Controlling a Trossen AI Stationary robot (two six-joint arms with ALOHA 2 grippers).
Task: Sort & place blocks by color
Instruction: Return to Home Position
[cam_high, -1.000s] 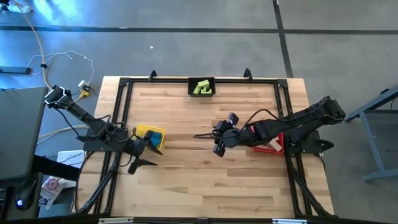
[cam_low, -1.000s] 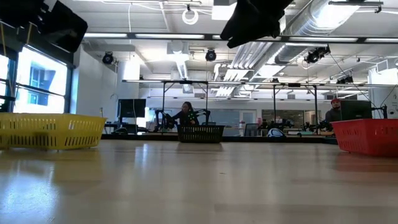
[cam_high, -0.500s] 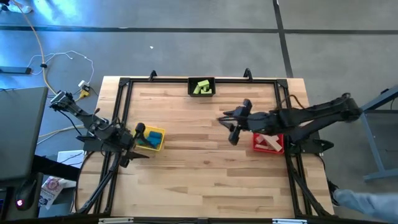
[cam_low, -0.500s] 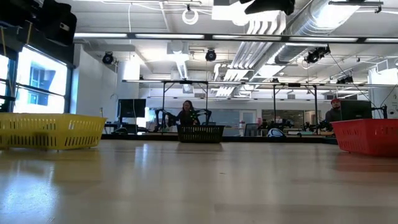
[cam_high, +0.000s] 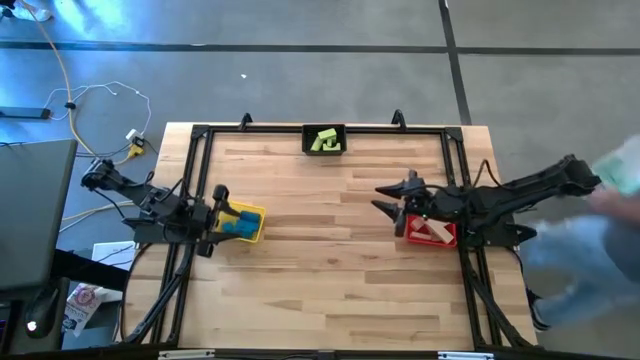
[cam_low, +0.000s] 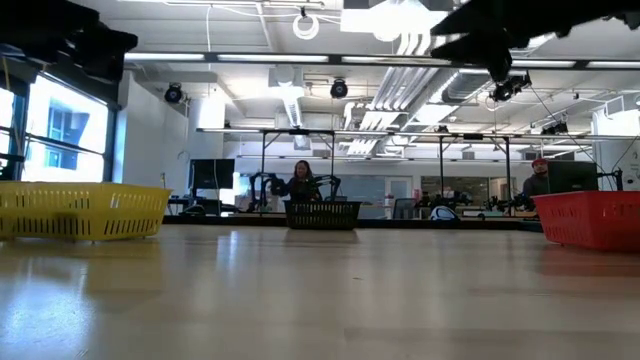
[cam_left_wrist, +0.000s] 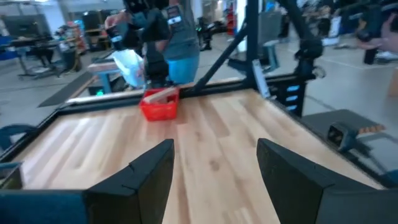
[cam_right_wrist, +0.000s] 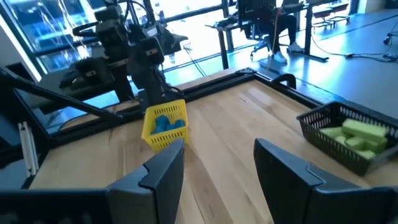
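Blue blocks (cam_high: 238, 224) lie in the yellow bin (cam_high: 252, 212) at the table's left. Lime green blocks (cam_high: 326, 141) lie in the black bin (cam_high: 306, 140) at the far edge. Plain wood blocks (cam_high: 430, 230) lie in the red bin (cam_high: 412, 238) at the right. My left gripper (cam_high: 218, 205) stands open at the yellow bin's left side, nothing between its fingers (cam_left_wrist: 146, 180). My right gripper (cam_high: 380, 198) hangs open just left of the red bin, high above the table, also with nothing in it (cam_right_wrist: 214, 168).
A black frame (cam_high: 200, 135) runs round the tabletop. The wide middle of the wooden table (cam_high: 320, 260) is bare. A blurred person (cam_high: 610, 195) stands beyond the table's right edge. In the low view the three bins (cam_low: 80, 210) (cam_low: 322, 214) (cam_low: 590, 218) sit on the table.
My right gripper has drawn back from the table's middle toward the right edge and somewhat toward the far edge, still moving beside the red bin. My left gripper has moved from the yellow bin's near side toward the far edge. A person has come into view at the right.
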